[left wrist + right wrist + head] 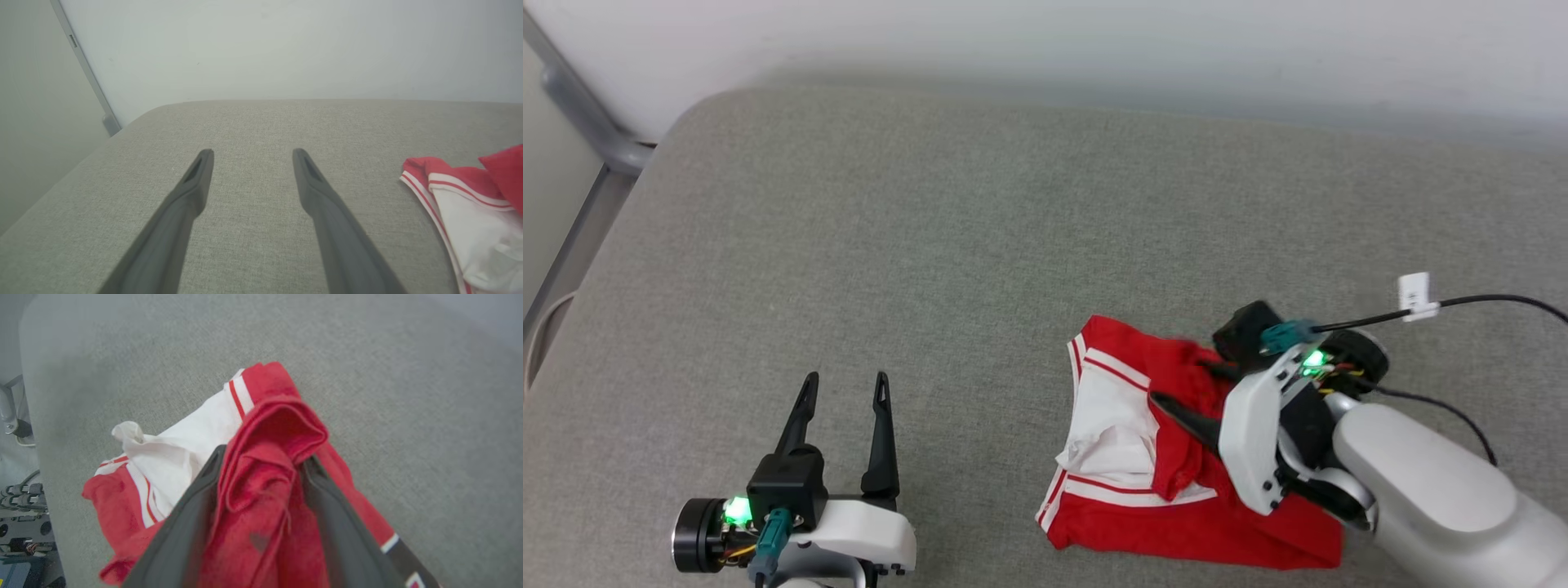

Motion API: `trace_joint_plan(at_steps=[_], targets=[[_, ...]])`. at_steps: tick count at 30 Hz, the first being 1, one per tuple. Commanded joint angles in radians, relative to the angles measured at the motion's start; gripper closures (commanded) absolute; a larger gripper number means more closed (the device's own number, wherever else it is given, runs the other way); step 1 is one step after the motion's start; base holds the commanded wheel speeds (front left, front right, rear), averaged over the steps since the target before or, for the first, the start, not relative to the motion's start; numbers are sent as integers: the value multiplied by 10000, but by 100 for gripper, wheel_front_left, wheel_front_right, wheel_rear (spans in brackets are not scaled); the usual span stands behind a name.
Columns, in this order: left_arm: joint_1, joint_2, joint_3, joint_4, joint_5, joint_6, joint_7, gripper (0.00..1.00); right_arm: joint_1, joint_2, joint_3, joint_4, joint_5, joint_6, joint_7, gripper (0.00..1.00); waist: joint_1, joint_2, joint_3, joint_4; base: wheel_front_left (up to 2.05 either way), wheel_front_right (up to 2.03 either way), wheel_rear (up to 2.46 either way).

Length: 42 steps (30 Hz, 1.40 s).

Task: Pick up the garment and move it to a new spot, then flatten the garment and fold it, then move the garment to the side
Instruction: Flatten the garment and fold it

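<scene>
The garment [1111,425], red and white with striped trim, lies bunched on the grey padded surface at the lower right of the head view. My right gripper [1184,384] rests over it from the right. In the right wrist view its jaws stand wide apart [261,457], with a ridge of red cloth [278,424] standing loose between them. My left gripper [845,380] is open and empty at the lower left, well clear of the cloth. From the left wrist, its fingers [196,179] hover over bare surface and part of the garment shows at the right edge.
The grey padded surface [931,229] ends in a rounded corner at the far left, beside a metal frame [596,139] and a pale wall. A black cable with a white tag [1414,296] trails from my right wrist.
</scene>
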Motion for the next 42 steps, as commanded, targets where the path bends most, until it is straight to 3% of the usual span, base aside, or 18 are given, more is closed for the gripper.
trace_joint_plan(at_steps=[1,9,16,21,30,35,42], targets=[[144,-6,46,-3,49,-6,-70,0,-13,-146,-146,-214,-96,-12,-367,0,0,0,-184,-137,0,0,0],[471,16,202,-158,156,-36,-70,0,971,-978,-1948,-1420,-1107,-12,-1951,0,0,0,-759,-652,0,0,0],[655,30,256,-222,204,-99,-61,0,2636,-684,-4966,-2244,-2867,-12,-3076,0,0,0,-1063,-1078,0,0,0],[754,20,205,-272,223,-68,-59,0,4074,47,-7175,-2787,-4369,-12,-3721,0,0,0,-1228,-1235,0,0,0],[942,103,245,-409,213,-164,-59,0,6361,2323,-9999,-3915,-6276,-11,-4548,0,0,0,-1495,-1304,0,0,0],[1133,142,260,-517,228,-172,-59,0,7270,3174,-10491,-4387,-6506,-11,-4710,0,0,0,-1654,-1257,0,0,0],[1342,174,206,-631,304,-171,-59,0,7920,3543,-10613,-4623,-6369,-11,-4873,0,0,0,-1781,-1202,0,0,0]])
